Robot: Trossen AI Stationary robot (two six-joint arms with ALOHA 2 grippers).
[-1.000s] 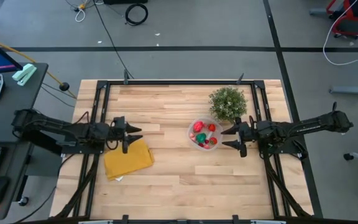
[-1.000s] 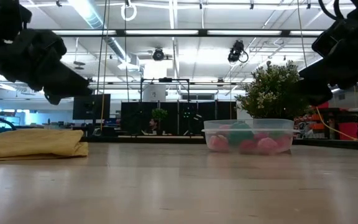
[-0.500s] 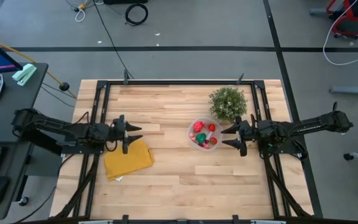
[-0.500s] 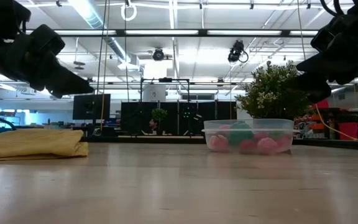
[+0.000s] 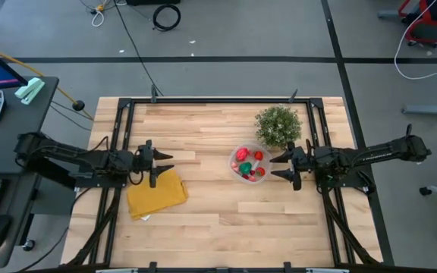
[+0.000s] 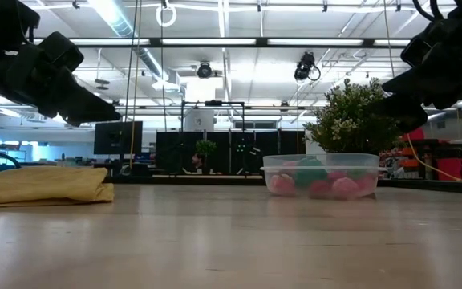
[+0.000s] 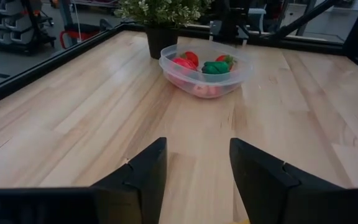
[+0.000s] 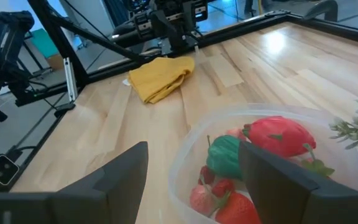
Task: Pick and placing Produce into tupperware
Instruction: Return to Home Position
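The clear round tupperware [image 5: 249,164] stands on the table right of centre, next to the potted plant. Inside it lie the produce pieces [image 5: 243,156]: red strawberry-like ones, pink ones and a green one [image 8: 224,157]. The low view shows the tupperware [image 6: 320,174] resting on its flat bottom. My right gripper [image 5: 282,166] hovers open above the table just right of the tupperware, fingers pointing at it. My left gripper [image 5: 162,165] hovers open above the yellow cloth's far edge, at the table's left. Both hold nothing.
A bushy potted plant [image 5: 278,125] stands just beyond the tupperware on the far side. A folded yellow cloth [image 5: 155,192] lies on the table's left part. Bare wood spans the middle and near side [image 5: 226,220]. A black frame [image 5: 218,100] runs along the table's edges.
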